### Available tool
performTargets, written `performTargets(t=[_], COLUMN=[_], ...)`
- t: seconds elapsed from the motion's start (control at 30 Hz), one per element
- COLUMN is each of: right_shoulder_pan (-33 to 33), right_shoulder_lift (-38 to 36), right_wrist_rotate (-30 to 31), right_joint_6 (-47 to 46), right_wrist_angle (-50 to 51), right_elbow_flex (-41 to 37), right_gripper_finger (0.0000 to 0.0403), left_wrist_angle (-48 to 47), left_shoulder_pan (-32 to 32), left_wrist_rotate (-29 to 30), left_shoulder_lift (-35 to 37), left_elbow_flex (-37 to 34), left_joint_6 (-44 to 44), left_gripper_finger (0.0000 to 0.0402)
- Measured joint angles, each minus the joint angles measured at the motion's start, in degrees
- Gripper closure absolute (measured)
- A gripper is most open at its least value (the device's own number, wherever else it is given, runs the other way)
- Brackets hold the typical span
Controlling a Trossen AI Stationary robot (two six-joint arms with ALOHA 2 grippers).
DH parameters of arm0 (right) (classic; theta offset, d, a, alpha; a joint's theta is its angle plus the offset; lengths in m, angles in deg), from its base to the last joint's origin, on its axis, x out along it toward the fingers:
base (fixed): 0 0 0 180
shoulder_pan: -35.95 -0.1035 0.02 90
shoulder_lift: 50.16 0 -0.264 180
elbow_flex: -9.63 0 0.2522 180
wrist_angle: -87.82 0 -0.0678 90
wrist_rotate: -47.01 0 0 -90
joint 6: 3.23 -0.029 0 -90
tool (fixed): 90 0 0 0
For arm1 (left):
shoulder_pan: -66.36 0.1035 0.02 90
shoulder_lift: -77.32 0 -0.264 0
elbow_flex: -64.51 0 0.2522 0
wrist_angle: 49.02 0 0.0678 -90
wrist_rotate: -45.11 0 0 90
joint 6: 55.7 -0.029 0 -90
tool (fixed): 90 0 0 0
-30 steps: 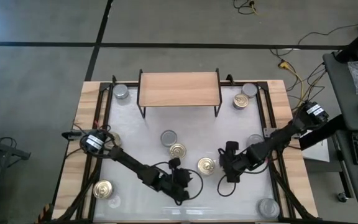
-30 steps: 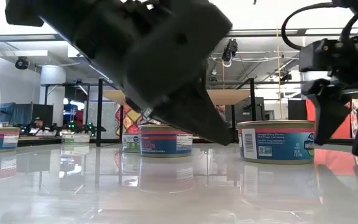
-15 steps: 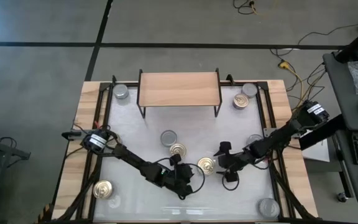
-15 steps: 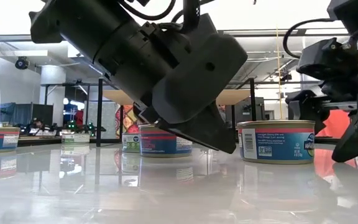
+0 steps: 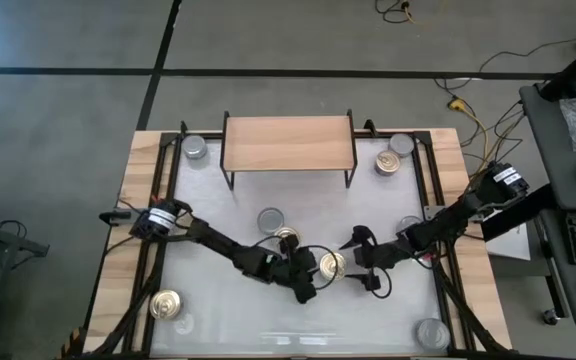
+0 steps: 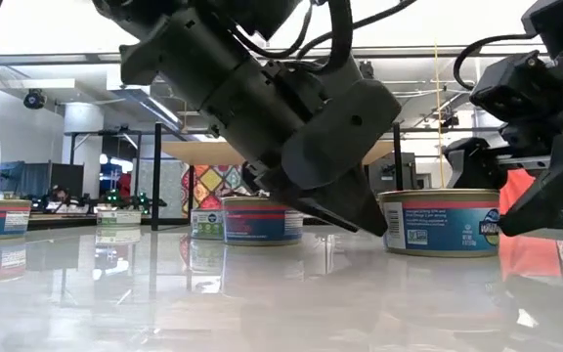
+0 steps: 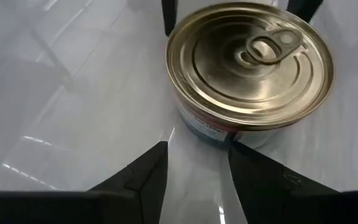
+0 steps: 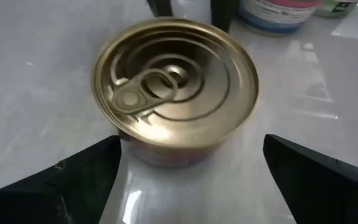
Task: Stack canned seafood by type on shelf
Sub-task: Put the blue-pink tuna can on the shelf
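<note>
Gold-lidded can (image 5: 332,265), blue label, print unreadable, between left claw (image 5: 309,281), right claw (image 5: 360,262)

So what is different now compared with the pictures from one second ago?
Both arms moved in toward the gold-lidded can in the middle of the table. The left gripper came up from the near edge to its left side; the right gripper slid in from the right, jaws wide. Neither holds anything. The cans and the empty shelf stayed in place.
</note>
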Motion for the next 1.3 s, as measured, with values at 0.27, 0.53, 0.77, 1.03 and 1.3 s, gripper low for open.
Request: performTargets(t=[0.27,0.53,0.77,1.03,1.3], right_shoulder_pan=[0.00,0.21,0.39,0.39,0.37], right_shoulder_lift=[0.00,0.13,0.39,0.42,0.42], right_wrist_rotate=[-1.33,-0.74,0.18,0.34,-0.03], right_joint_6=[-2.26,-3.60,-3.64,-3.68,-3.66], right_wrist_angle=[0.77,0.76,3.42,3.56,3.54], right_elbow_flex=[2.12,2.79,2.57,2.19,2.46], right_gripper_finger=[0.0018,0.0018,0.0018,0.0019,0.0019], left_wrist_angle=[3.69,4.30,0.22,-6.45,-0.59], left_shoulder_pan=[1.44,1.45,1.47,-0.30,-1.20], left_wrist_rotate=[-0.55,-0.33,0.94,0.90,1.24], left_shoulder_lift=[-0.70,-1.11,0.94,6.49,2.58], left_elbow_flex=[-0.08,-0.20,-0.02,0.13,0.03], left_joint_6=[-1.24,-1.22,-1.05,-5.06,-5.43], left_gripper_finger=[0.0245,0.0245,0.0245,0.0245,0.0245])
